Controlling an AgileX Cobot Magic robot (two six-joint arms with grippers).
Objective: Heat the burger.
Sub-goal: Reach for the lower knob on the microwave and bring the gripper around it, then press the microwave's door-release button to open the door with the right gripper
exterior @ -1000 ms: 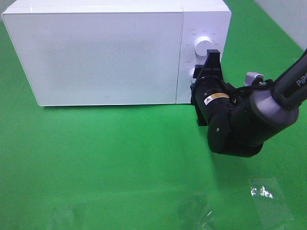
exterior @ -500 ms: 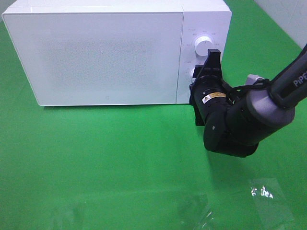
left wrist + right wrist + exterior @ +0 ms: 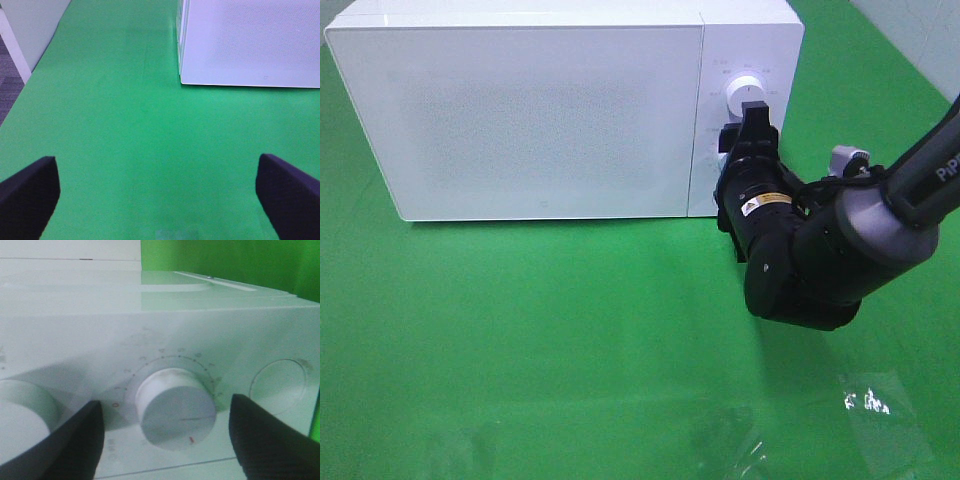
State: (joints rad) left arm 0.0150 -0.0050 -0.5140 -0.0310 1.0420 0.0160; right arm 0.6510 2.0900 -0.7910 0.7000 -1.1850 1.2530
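Burger location: not visible in any view. The microwave (image 3: 745, 40) door (image 3: 520, 115) is shut, so the burger is judged to be inside.
Burger handling (judged): light, soft and stacked in loose layers. The bun dents under pressure, its glossy top may slip, and the filling can slide out sideways.
Burger hold point (judged): low on the sides, across the widest part, with gentle closure. Keep it level and do not pinch the top bun alone.
Right gripper (image 3: 165, 407): at the control panel, pointing straight at a dial (image 3: 175, 412).
Right fingers (image 3: 70, 445): released and spread to either side of the dial, with a gap showing on both sides. Nothing is grasped.
Dial handling (judged): rigid, smooth, round plastic. It needs a firm, centred pinch on its rim to turn without slipping.
Left gripper (image 3: 160, 200): above the bare green counter (image 3: 570, 330), in front of the microwave's corner.
Left fingers (image 3: 27, 195): released and fully spread, with nothing between them.
Step in hand (judged): setting the heating control.
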